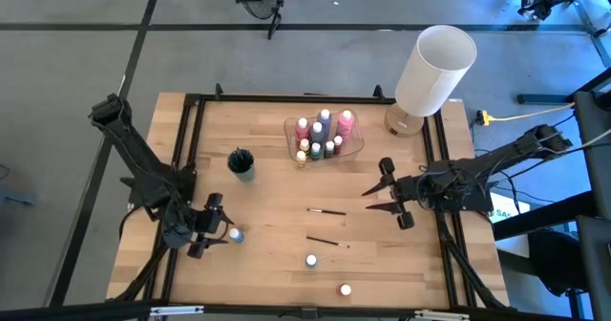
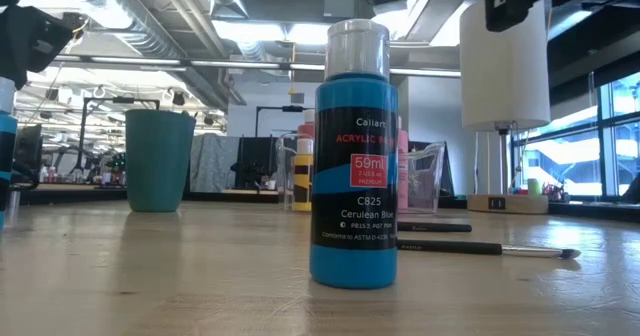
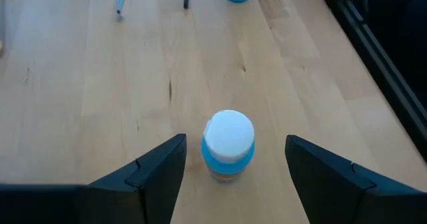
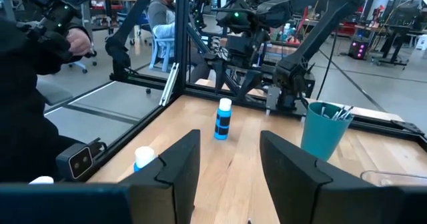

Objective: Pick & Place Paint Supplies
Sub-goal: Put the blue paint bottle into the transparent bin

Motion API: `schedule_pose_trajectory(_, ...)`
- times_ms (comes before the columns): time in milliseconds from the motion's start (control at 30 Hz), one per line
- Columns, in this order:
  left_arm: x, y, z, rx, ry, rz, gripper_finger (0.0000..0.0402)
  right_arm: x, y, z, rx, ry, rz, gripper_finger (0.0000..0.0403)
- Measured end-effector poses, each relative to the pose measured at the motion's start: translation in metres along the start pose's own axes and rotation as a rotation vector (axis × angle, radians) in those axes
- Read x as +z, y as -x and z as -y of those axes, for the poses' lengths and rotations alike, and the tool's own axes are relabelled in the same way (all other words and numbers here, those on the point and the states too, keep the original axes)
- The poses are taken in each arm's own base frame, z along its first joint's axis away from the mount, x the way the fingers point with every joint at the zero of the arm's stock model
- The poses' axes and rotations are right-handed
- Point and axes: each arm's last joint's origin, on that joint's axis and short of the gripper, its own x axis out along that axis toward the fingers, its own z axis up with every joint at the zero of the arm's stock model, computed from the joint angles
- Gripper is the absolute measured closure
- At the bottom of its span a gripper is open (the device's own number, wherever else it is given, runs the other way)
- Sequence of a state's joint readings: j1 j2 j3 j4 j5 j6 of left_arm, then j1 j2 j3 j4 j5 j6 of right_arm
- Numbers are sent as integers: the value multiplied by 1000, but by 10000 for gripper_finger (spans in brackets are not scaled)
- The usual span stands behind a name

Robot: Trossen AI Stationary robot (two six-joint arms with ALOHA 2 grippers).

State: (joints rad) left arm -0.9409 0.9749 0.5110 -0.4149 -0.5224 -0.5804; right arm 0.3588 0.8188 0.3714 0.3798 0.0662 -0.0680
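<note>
two paintbrushes point(image 1: 326, 211) and teal cup point(image 1: 242, 162) lie between pincers.

A pale wooden surface point(image 1: 277, 254) with a black frame around its edges stands on a grey floor point(image 1: 76, 63) crossed by dark lines. At its far right corner a big white cylindrical lamp point(image 1: 434, 70) stands on a round wooden base, and a dark teal cup point(image 1: 242, 163) holding what may be dark sticks stands left of centre, with a clear tray point(image 1: 355, 141) between cup and lamp. In the room beyond, a person point(image 4: 162, 11) in a grey top sits among benches.
</note>
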Motion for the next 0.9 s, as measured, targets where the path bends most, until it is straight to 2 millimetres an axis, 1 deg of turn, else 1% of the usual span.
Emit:
schedule_pose_trajectory(300,-2,-7,3,26,-7,-14,151,3,-3,0,-3,-2,37,245)
schedule_pose_trajectory(667,-2,-27,5,70,-51,-38,151,3,-2,0,-7,-3,46,245)
schedule_pose_trajectory(900,-2,-28,4,63,-55,-52,151,4,-2,1,-23,-4,47,245)
